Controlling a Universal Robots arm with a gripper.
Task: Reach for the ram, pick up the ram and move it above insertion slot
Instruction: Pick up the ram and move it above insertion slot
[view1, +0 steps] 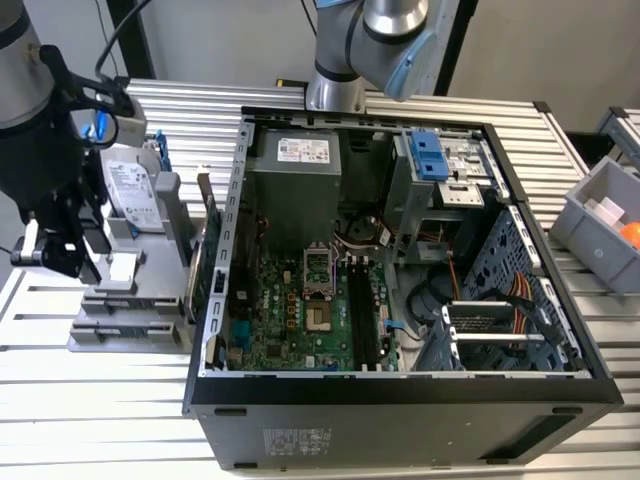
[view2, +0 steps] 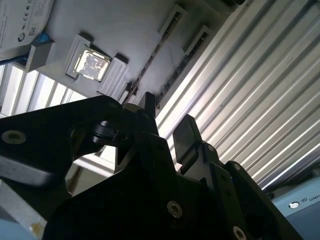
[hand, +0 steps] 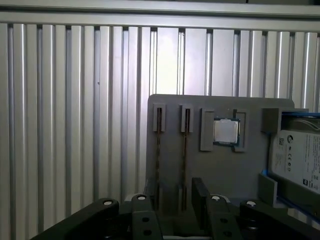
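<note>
Black fingers (hand: 200, 197), parted and empty, hover over grey holder tray (hand: 250, 175); two ram sticks (hand: 158, 150) sit upright in its slots. Reach underway; grasp and transfer outstanding.

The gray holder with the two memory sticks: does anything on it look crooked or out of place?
Nothing stands out. Both memory sticks sit straight in their slots on the gray holder, the processor chip lies square in its recess, and the gripper hovers open above them.
</note>
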